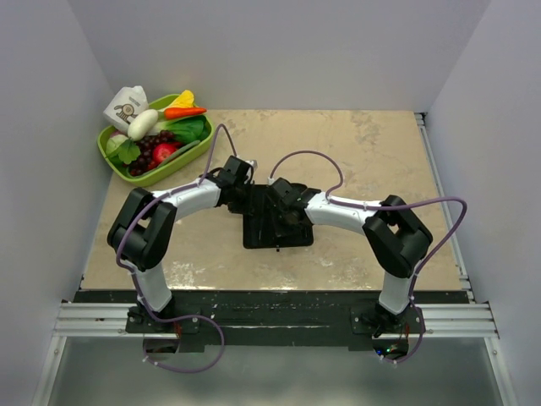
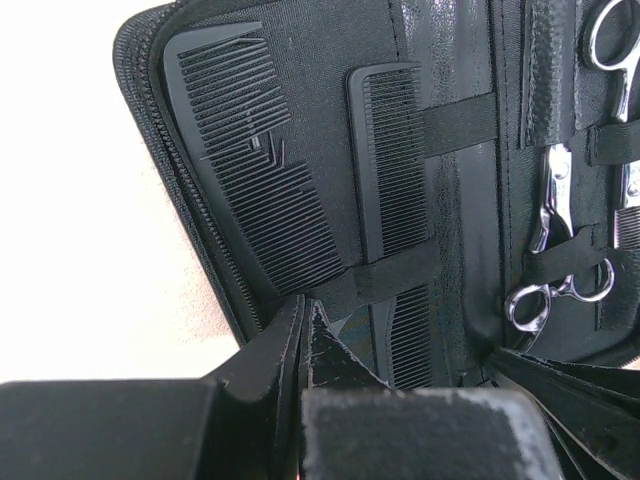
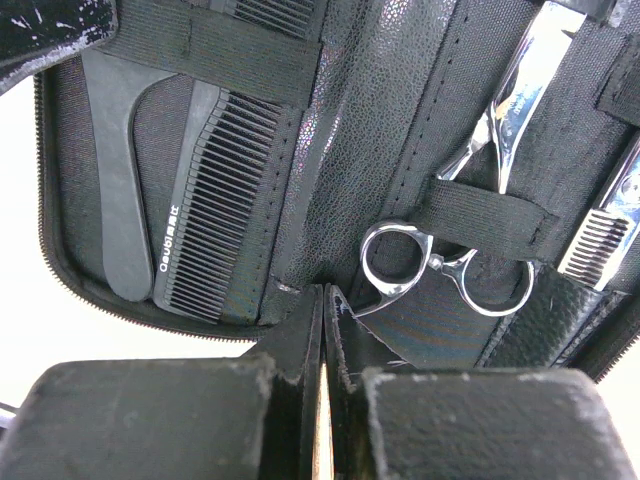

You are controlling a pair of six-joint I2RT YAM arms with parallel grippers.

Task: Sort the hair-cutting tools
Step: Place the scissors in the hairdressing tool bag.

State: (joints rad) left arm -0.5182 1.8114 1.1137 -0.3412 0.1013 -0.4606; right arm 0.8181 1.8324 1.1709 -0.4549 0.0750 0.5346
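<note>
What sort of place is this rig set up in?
Likely a lab test cell, not a salon: plain white walls box in a beige tabletop, the arms sit on a metal rail, and a green tray holds toy food.

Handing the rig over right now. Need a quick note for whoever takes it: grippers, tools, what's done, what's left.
Left gripper: shut, nothing seen in it, low over the comb side of the case.
Right gripper: shut, nothing seen in it, low over the scissors side.
Case: lying open at the middle of the table.
Tools: wide comb and narrow comb on one side, the narrow one under elastic straps. Plain scissors and toothed scissors strapped on the other side.
Done: all four tools sit in the case.
Left: probably only a seating check, then lift both arms clear. The case is not zipped.
</note>
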